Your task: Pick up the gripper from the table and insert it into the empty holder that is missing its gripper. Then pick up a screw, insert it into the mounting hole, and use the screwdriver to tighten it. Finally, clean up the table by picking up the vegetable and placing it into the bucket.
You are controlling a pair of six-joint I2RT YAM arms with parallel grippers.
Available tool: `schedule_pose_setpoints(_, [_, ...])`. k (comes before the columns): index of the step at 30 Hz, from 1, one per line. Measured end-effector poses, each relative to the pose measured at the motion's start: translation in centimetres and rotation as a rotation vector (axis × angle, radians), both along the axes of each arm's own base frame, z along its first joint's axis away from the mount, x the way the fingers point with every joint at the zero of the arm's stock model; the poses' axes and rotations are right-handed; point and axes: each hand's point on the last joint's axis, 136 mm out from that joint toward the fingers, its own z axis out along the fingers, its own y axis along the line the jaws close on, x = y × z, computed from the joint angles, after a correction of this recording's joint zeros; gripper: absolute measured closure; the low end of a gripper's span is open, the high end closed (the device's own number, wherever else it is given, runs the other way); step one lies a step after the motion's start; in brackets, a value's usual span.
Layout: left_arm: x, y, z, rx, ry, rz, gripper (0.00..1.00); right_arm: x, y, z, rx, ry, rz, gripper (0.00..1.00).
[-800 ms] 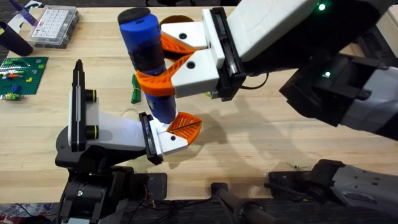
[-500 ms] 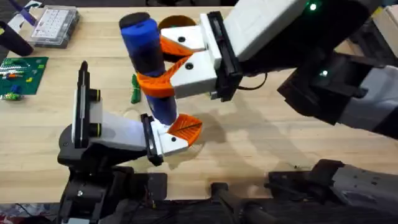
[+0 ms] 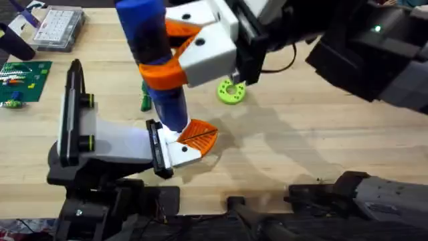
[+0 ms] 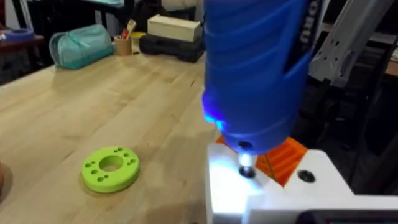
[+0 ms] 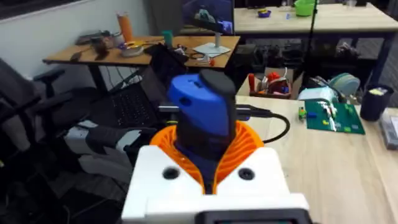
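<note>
— Blue plastic is what the job hangs on just now: the screwdriver (image 3: 155,67) is held nearly upright over the near part of the bench (image 3: 301,161), its short silver tip (image 4: 246,169) set down onto the white body of the left gripper (image 3: 194,139).

— How are that gripper's jaws seen to stand?

— Of the left jaws, both orange pads are seen beside the driver's lower end, meeting at a seam. The right gripper (image 3: 175,59) is closed around the screwdriver's barrel, its orange ribbed pads pressed to either side just below the middle.

— And how is the tool judged to handle?

— A thick, rigid, smooth barrel is seen, and some weight is to be expected in a powered tool. A hold around the middle of the barrel, as taken now, is judged best: the black end cap (image 5: 217,83) is left free, and the tip can be steered. A smooth barrel may turn inside the pads when torque is applied, so firm pressure is called for.

— What lies farther off?

— The vegetable (image 3: 144,98) lies on the bench just behind the screwdriver, mostly hidden by it. It is judged light and slim, best pinched across its middle. A lime-green disc (image 3: 231,91) lies beyond, and a clear parts box (image 3: 59,25) is seen at the far left corner.
</note>
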Motion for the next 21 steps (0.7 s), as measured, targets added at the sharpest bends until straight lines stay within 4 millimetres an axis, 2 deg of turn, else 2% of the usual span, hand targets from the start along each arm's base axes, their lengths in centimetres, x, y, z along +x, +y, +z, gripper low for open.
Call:
schedule_pose_setpoints(9, [0.0,0.1,2.2,-0.009,-0.071,0.02,0.984,-1.2,-0.8,3.4,0.054,-0.074,0.095,0.951])
schedule_pose_setpoints(14, [0.0,0.2,2.5,-0.019,-0.053,0.025,0.984,-0.8,-1.0,4.3,0.0,-0.01,0.127,0.952])
schedule_pose_setpoints(18, [0.3,0.2,1.9,-0.014,-0.039,0.035,0.985,-0.2,-0.7,3.6,-0.027,-0.009,0.096,0.952])
schedule_pose_setpoints(19, [0.6,0.3,1.4,-0.007,-0.036,0.049,0.985,0.1,-0.1,3.4,-0.03,-0.041,0.068,0.952])
schedule_pose_setpoints(21, [0.8,0.3,-0.6,0.006,0.027,0.046,0.984,0.6,0.3,5.0,0.013,-0.118,0.036,0.953])
